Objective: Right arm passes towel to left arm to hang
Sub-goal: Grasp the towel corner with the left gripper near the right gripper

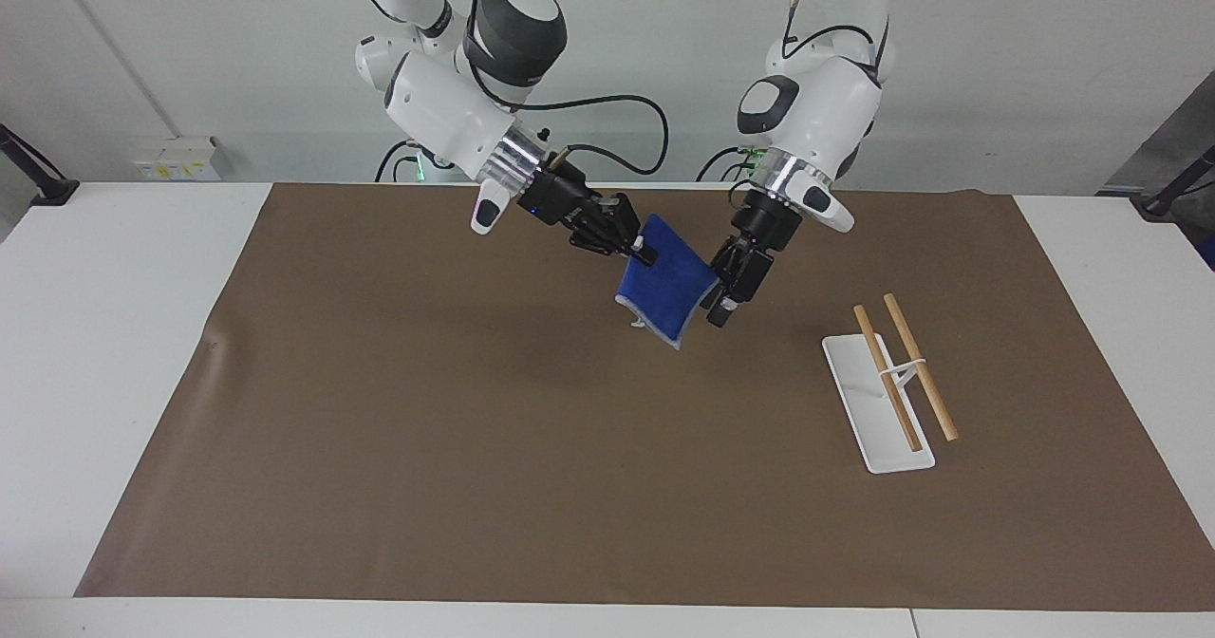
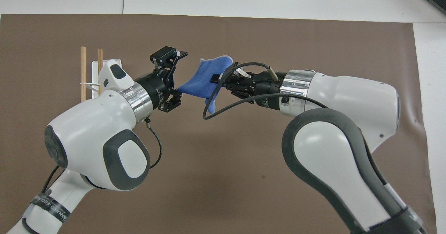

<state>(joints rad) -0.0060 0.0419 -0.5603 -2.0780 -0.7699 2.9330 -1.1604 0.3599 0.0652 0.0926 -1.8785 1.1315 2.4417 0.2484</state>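
The blue towel [image 1: 664, 287] hangs in the air over the brown mat, held by my right gripper only. My right gripper [image 1: 645, 251] is shut on the towel's upper corner; in the overhead view the right gripper [image 2: 214, 78] pinches the towel [image 2: 202, 84] from the right arm's end. My left gripper [image 1: 718, 296] is open at the towel's other corner, and in the overhead view that corner just reaches the left gripper's open fingers. The towel's lower part hangs free above the mat.
A white rack base [image 1: 869, 424] with two wooden rods [image 1: 902, 372] stands on the mat toward the left arm's end; the rods also show in the overhead view [image 2: 83, 73]. The brown mat [image 1: 427, 448] covers most of the white table.
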